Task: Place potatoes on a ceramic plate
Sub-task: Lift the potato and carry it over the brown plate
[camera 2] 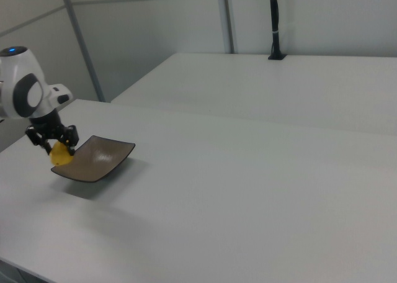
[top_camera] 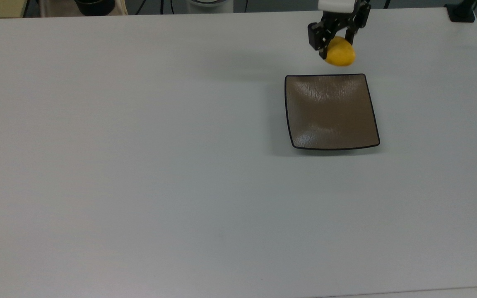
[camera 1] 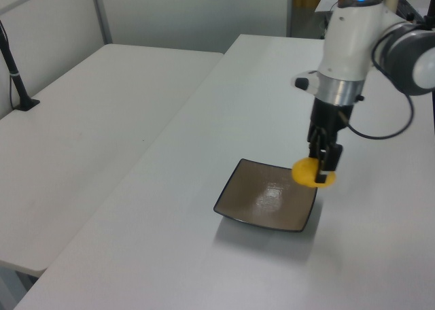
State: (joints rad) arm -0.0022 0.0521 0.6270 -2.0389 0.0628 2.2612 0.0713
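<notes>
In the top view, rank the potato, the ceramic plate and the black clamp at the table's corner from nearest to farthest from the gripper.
1. potato: held in the gripper, jaws shut on it.
2. ceramic plate: just below the gripper in the top view, its near rim close.
3. black clamp: at the top view's upper right corner, farthest.

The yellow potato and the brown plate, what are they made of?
The potato, held in the gripper, looks like smooth plastic or rubber: its yellow is too bright and even for a real one. The plate looks like glazed ceramic: it shines, with fine streaks and a thin black rim.
</notes>
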